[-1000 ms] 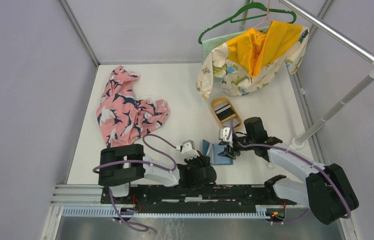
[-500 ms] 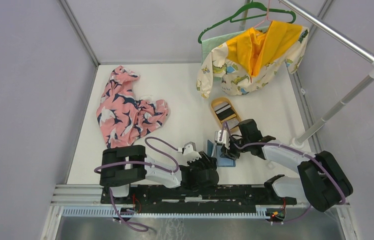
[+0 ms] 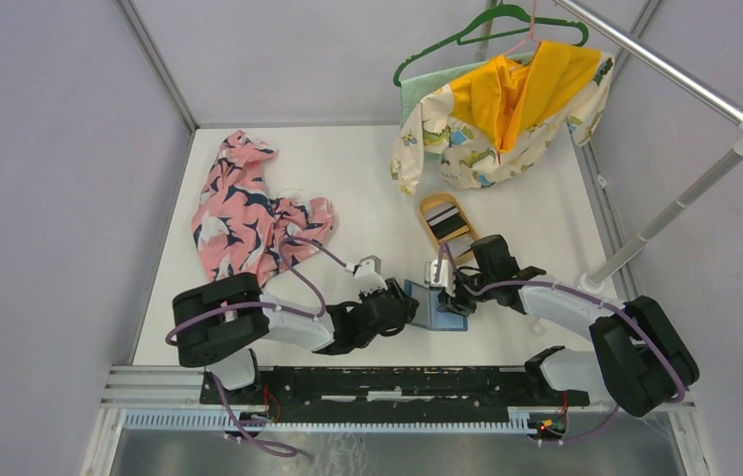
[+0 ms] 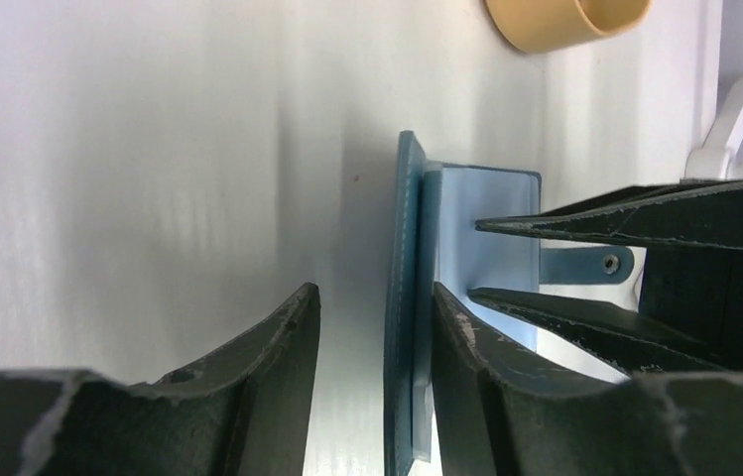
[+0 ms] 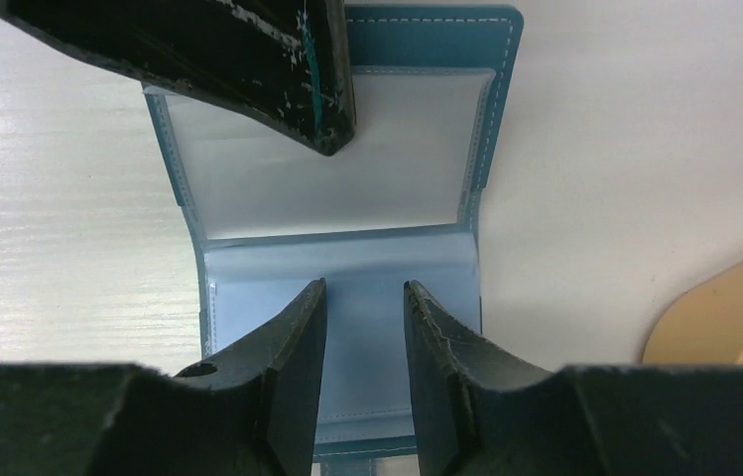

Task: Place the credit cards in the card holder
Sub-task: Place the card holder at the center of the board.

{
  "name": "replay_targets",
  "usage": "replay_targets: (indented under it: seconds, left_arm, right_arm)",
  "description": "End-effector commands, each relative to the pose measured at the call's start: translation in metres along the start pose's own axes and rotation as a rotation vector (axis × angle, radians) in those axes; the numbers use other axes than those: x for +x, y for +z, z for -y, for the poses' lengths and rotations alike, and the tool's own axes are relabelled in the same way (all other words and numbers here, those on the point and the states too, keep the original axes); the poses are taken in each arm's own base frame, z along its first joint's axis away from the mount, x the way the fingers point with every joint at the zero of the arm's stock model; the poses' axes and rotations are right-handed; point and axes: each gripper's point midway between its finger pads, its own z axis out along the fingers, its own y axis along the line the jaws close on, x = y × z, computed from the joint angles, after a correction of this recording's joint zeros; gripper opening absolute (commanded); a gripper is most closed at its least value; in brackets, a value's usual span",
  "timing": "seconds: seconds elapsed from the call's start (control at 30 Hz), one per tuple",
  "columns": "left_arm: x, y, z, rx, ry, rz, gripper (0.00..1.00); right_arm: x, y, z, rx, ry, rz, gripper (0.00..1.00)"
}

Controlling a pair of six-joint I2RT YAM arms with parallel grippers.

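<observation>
Where the two arms meet, one teal-blue bifold card holder (image 3: 437,315) lies open on the white table (image 3: 367,198). The left hand (image 4: 377,293), half open, straddles its raised cover. The right hand (image 5: 364,288), fingers apart, grips nothing over the inner pocket. At one o'clock, one tan oval wooden tray (image 3: 435,197) carries the dark credit cards (image 3: 449,230); their number is unclear.

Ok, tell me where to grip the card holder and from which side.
Pinch the card holder by its raised cover's free edge, from the robot's left: the cover stands thin, on edge, and the other half lies flat under the right gripper.
</observation>
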Motion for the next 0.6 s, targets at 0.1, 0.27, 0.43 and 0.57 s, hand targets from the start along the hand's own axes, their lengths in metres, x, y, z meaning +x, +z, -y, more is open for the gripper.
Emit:
replay_targets:
  seconds: [0.1,0.27,0.43,0.57]
  left_arm:
    - [0.008,0.01,0.02,0.142,0.178,-0.132,0.14]
    - [0.004,0.007,0.013,0.164,0.127,-0.123,0.02]
    - [-0.005,0.005,0.013,0.122,0.073,-0.037,0.02]
    - [-0.008,0.006,0.015,0.031,0.054,0.042,0.02]
  right_arm:
    - [0.001,-0.003,0.002,-0.006,-0.03,-0.029,0.41]
    - [-0.024,-0.017,0.01,-0.015,-0.053,0.028,0.45]
    - [-0.068,-0.058,0.038,0.108,-0.067,0.167,0.52]
    - [-0.096,-0.088,0.074,0.28,-0.003,0.262,0.64]
